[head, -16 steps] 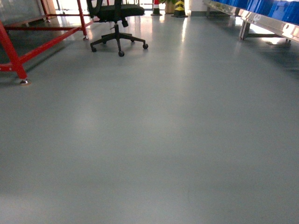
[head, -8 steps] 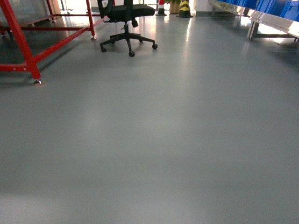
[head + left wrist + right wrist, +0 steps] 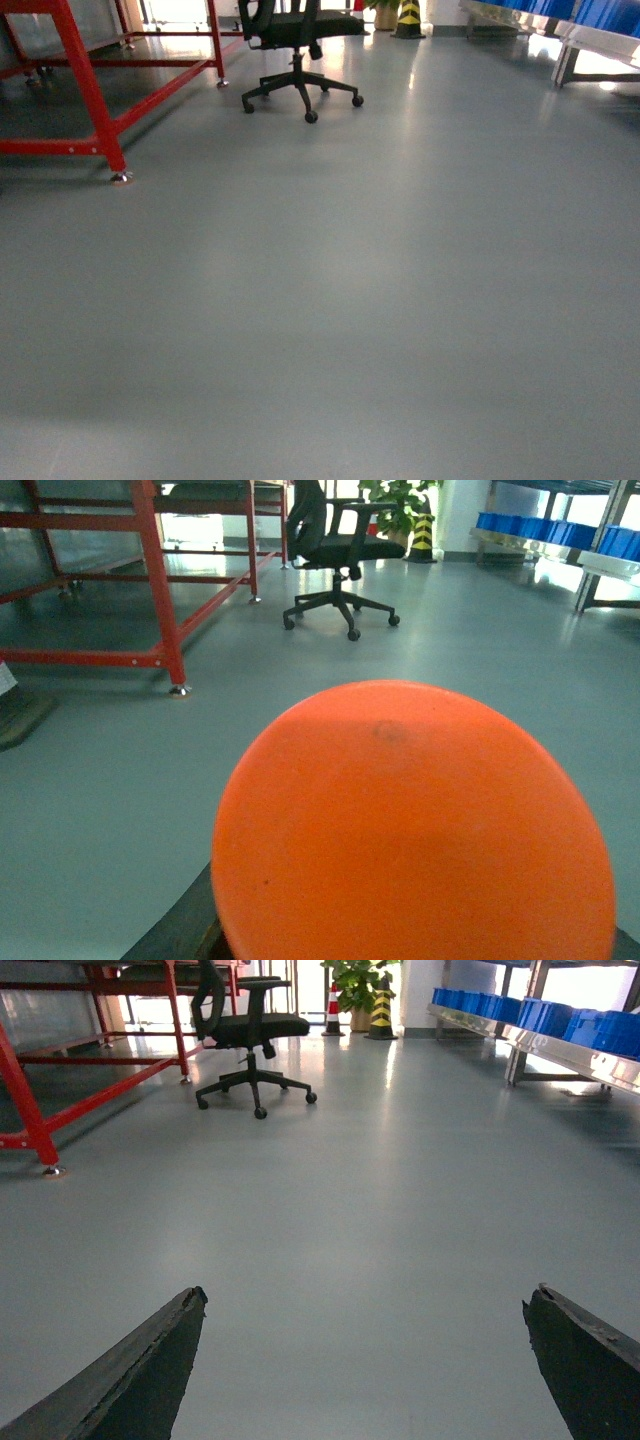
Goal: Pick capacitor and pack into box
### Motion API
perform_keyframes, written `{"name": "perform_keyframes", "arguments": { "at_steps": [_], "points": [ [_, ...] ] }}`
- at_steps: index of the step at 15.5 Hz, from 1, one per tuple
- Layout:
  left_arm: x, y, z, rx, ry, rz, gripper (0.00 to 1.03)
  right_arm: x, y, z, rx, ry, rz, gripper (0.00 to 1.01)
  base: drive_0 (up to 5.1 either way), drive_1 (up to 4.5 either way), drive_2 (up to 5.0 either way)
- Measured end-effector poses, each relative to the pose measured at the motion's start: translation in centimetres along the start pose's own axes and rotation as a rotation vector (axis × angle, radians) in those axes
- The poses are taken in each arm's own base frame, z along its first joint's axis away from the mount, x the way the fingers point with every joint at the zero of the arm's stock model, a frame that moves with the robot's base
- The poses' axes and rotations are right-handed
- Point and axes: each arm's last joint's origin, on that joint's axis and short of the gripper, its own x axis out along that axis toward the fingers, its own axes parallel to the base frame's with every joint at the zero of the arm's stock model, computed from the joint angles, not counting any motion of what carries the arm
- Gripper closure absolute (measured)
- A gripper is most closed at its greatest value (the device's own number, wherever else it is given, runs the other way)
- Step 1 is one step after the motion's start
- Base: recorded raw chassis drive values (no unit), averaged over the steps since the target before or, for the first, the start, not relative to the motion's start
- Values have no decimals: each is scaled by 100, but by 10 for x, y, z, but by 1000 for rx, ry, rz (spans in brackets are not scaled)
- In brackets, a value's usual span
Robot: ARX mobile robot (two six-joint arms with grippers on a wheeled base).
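The orange capacitor fills the lower half of the left wrist view, its round face very close to the lens. My left gripper is shut on it; dark finger parts show at its lower left and lower right edges. In the right wrist view my right gripper stands open over bare grey floor, with nothing between its two dark fingers. Neither gripper appears in the head view. The box is out of view in all frames.
A red metal frame stands on the floor at the left. A black office chair is behind it. Blue bins sit on a metal shelf at the far right, with a cone and striped bollard far back.
In the head view the red frame and the office chair have slid to the right and slightly down in the picture, so the view has turned to the left.
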Motion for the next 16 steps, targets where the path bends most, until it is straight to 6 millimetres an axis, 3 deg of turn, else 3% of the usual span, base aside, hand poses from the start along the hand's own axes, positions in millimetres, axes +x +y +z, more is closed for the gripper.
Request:
{"name": "perform_keyframes", "arguments": {
  "at_steps": [16],
  "points": [
    [0,0,0,0,0,1,59,0,0,0,0,1,0,3,-507,234,234]
  ]
}}
